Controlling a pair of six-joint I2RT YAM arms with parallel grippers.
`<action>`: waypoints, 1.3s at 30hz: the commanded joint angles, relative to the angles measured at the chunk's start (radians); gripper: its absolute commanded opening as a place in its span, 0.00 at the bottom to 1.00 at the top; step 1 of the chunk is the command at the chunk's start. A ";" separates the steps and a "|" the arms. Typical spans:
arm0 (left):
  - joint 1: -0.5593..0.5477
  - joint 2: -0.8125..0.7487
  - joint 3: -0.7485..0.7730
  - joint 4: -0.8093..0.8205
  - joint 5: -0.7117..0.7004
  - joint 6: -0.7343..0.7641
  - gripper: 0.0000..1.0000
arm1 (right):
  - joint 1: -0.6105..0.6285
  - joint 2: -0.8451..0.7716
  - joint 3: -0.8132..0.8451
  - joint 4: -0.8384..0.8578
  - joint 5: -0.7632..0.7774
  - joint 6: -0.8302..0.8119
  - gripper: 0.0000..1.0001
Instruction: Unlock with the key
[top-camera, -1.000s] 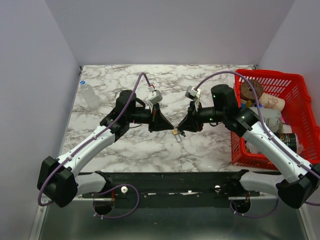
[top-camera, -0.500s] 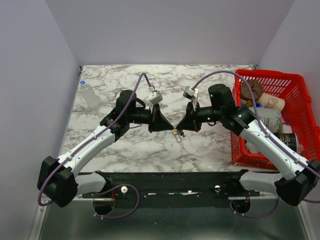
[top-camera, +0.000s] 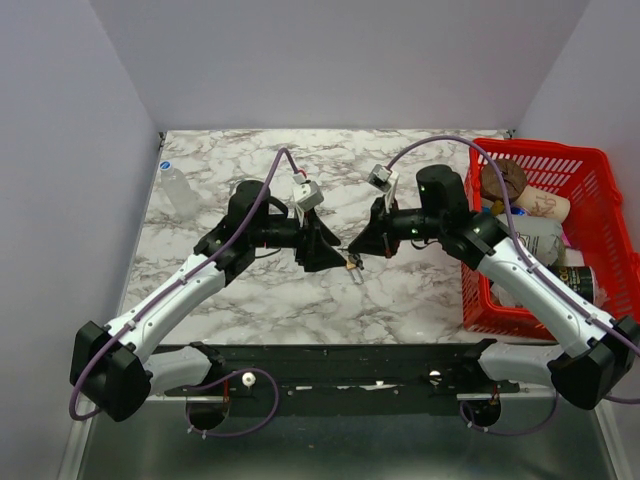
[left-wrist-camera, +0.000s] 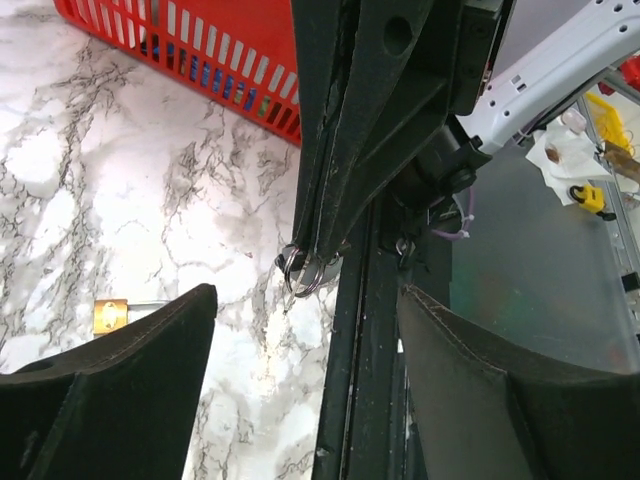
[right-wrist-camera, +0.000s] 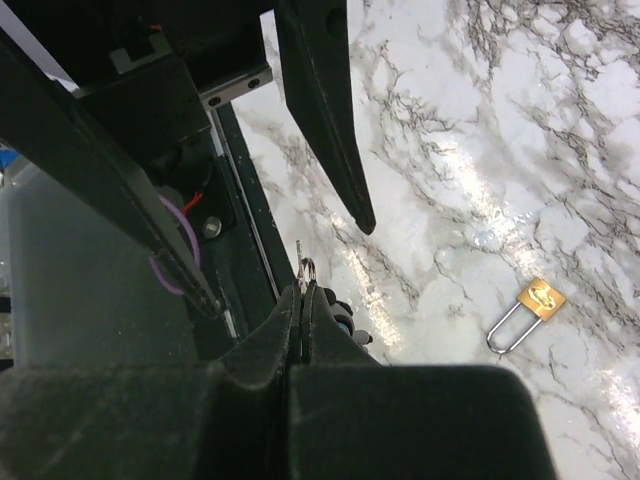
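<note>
Key (right-wrist-camera: 307, 268) first: your right pincer (right-wrist-camera: 303, 294) has it. The two fingers are pressed flat together, and only a thin metal tip and a small loop show past them. Your left wrist camera shows the same grip from the other side, with a couple of wire rings (left-wrist-camera: 303, 272) hanging at the ends of those closed fingers.

Your left pincer (left-wrist-camera: 305, 290) is spread wide and holds nothing. In its own view its two dark fingers sit at 7 and 5 o'clock, and the right pincer's tips and the key hang in the gap between them. From overhead you see the two pincers meeting nearly tip to tip over the middle of the tabletop (top-camera: 250, 150).

The padlock (top-camera: 352, 268) lies flat on the marble, just at 6 o'clock from that meeting point, and neither pincer touches it. In your right wrist view its brass body is at 4 o'clock from the key, well apart from it, with the shackle reaching toward 7 o'clock. In your left wrist view the brass body shows at 9 o'clock from the rings, right beside the left-hand finger, with the shackle pointing toward 3 o'clock. You cannot tell from these views whether the shackle is latched.

At the 3 o'clock edge of the tabletop stands a red basket (top-camera: 560, 150) packed with assorted containers. A clear bottle (top-camera: 178, 190) rests near the 10 o'clock edge
</note>
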 joint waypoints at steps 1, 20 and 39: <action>-0.004 -0.012 0.020 -0.008 0.000 0.029 0.63 | -0.008 0.018 -0.010 0.066 -0.033 0.061 0.01; -0.004 -0.040 0.025 -0.042 -0.055 0.055 0.39 | -0.013 0.017 -0.024 0.072 -0.029 0.072 0.01; -0.006 -0.037 0.017 -0.031 -0.017 0.073 0.00 | -0.013 0.029 -0.033 0.049 0.001 0.040 0.04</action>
